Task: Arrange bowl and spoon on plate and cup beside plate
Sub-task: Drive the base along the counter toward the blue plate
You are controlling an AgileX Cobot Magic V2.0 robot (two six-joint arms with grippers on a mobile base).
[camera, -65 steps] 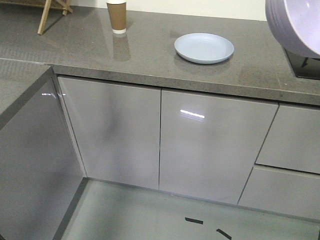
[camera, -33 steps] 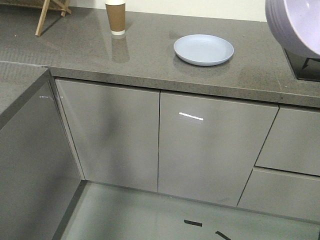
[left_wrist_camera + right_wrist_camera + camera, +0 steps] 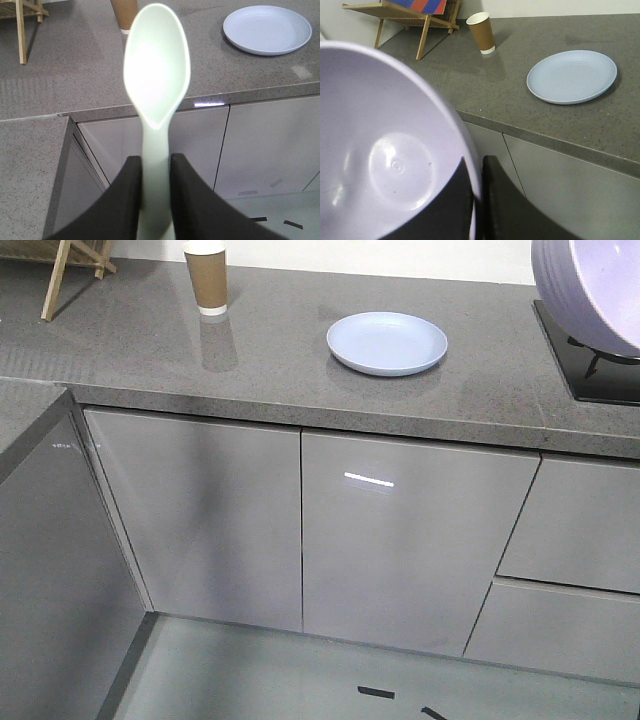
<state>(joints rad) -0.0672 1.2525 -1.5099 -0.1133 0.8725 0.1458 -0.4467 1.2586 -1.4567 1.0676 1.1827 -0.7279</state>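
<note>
Sitting on the grey table (image 3: 270, 350) in the front view, the plate (image 3: 387, 343) lies midway between front and back edges, the cup (image 3: 207, 278) stands upright well apart near the back left, and the bowl (image 3: 590, 290) hangs tilted above the right end. From the left wrist, the left tool (image 3: 152, 167) is clamped on the spoon (image 3: 156, 75) handle, scoop pointing away from it. From the right wrist, the right tool (image 3: 479, 200) pinches the bowl's rim, one finger inside, one outside.
</note>
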